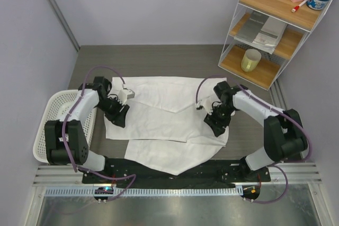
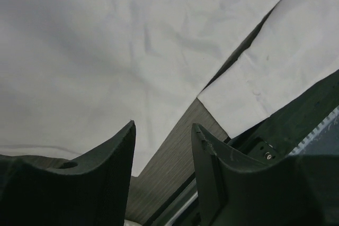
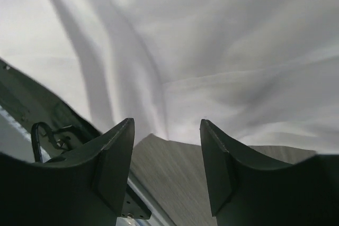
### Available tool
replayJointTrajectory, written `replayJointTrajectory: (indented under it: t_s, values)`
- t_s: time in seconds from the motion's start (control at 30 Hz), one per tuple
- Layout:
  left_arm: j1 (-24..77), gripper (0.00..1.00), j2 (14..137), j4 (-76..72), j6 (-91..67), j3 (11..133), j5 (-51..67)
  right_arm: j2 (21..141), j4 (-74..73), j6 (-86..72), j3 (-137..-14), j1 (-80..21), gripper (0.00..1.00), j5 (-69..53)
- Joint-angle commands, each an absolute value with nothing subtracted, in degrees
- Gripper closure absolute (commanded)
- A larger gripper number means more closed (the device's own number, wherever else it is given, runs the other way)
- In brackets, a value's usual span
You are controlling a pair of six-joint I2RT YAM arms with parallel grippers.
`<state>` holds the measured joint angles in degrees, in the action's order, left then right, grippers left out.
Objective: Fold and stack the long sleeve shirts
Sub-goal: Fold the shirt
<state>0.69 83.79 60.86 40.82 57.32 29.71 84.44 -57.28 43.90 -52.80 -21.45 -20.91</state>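
Observation:
A white long sleeve shirt (image 1: 164,117) lies spread on the dark table, partly folded, with a flap reaching the near edge. It fills the left wrist view (image 2: 106,51) and the right wrist view (image 3: 212,41). My left gripper (image 1: 121,116) is open and empty at the shirt's left edge, its fingers (image 2: 114,157) over the cloth. My right gripper (image 1: 216,124) is open and empty at the shirt's right edge, its fingertips (image 3: 119,146) just off the cloth's corner.
A white perforated basket (image 1: 50,125) stands at the left table edge. A wire shelf (image 1: 273,25) at the back right holds grey-white booklets, a yellow cup, a pink box and a blue jar. A black strip (image 1: 212,173) runs along the near edge.

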Motion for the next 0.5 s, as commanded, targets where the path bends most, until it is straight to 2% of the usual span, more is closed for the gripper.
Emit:
replayJointTrajectory:
  t_s: [0.0,0.1,0.3,0.47]
  values:
    - [0.3,0.52,85.4,53.4,34.5,61.0,26.1,92.6,-51.6,40.3,-62.6,-13.2,0.43,-19.5]
    - [0.3,0.52,88.7,49.8,31.3,62.7,24.7,98.9,-50.7,38.9,-67.8,-9.8,0.44,-17.5]
    - [0.3,0.55,97.0,43.4,25.9,64.0,20.0,107.7,-45.4,36.0,-72.6,-9.7,0.52,-10.3]
    - [0.3,0.56,105.0,40.1,22.9,67.8,17.3,113.4,-42.5,34.1,-77.5,-9.1,0.53,-5.5]
